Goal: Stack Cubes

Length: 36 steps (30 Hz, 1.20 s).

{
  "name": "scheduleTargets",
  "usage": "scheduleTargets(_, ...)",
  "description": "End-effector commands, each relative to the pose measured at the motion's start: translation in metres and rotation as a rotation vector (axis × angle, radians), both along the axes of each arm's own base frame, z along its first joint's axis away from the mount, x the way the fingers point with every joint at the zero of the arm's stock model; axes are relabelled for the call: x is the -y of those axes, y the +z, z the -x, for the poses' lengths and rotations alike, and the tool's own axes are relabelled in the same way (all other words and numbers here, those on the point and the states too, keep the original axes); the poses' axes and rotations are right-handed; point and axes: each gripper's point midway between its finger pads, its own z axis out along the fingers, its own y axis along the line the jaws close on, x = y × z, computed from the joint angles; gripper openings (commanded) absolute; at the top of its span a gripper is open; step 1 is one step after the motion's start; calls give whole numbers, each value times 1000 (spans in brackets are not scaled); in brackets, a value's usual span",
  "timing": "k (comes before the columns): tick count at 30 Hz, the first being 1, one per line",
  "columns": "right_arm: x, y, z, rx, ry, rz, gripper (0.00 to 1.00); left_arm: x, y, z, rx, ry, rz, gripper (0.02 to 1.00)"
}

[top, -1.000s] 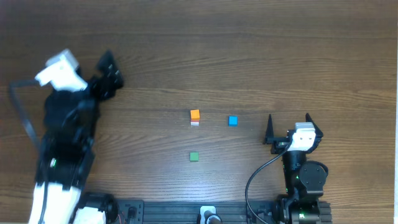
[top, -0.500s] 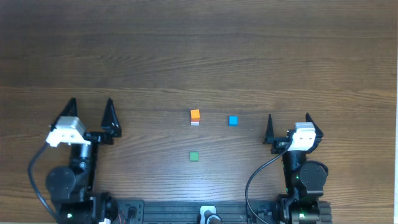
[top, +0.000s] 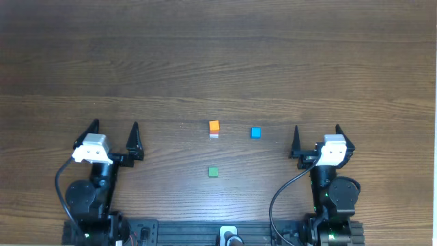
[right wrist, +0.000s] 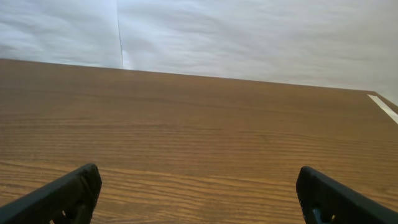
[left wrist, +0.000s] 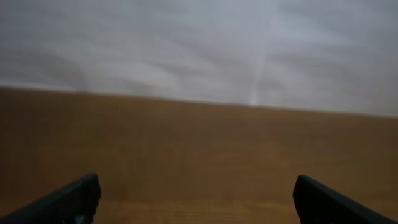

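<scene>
- Left end effector (top: pixel 115 126): fingers spread wide, nothing between them. Sits raised over the desk's (top: pixel 218 55) 8 o'clock area, close to its own base.
- Left wrist view: both fingertips (left wrist: pixel 71 199) at the frame corners with bare desk between them. It is blurred, and a white wall (left wrist: pixel 186 43) stands beyond the far edge.
- Right end effector (top: pixel 317 128): also wide open and empty, at the 4 o'clock area by its base.
- Right wrist view: fingertips (right wrist: pixel 65 193) far apart, wood grain between them, white wall behind.
- Orange cube (top: pixel 214 126): near desk centre, on top of a white cube (top: pixel 214 135). Only a sliver of white shows at the orange cube's 6 o'clock edge.
- Blue cube (top: pixel 255 132): alone on the desk, at 3 o'clock of the orange cube, near it but apart.
- Green cube (top: pixel 213 172): alone, at 6 o'clock of the orange/white pair, apart from it.
- Neither end effector touches a cube. The left is well off at 9 o'clock of the cubes, and the right is at 3 o'clock of the blue cube.
</scene>
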Motion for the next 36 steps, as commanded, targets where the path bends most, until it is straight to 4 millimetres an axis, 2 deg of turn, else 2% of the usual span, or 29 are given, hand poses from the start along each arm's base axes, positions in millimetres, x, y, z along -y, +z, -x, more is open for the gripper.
scheduleTargets(1, 2, -2, 0, 0, -7, 1, 991, 1, -10, 1, -34, -9, -12, 998)
scheduleTargets(29, 2, -2, 0, 0, -7, 1, 993, 4, -11, 1, -38, -22, -12, 998)
scheduleTargets(32, -4, 4, 0, 25, 27, -2, 993, 4, -11, 1, -38, -22, -12, 998)
scheduleTargets(36, -5, 0, 0, 9, 31, -2, 993, 4, -11, 1, -38, -21, -12, 998)
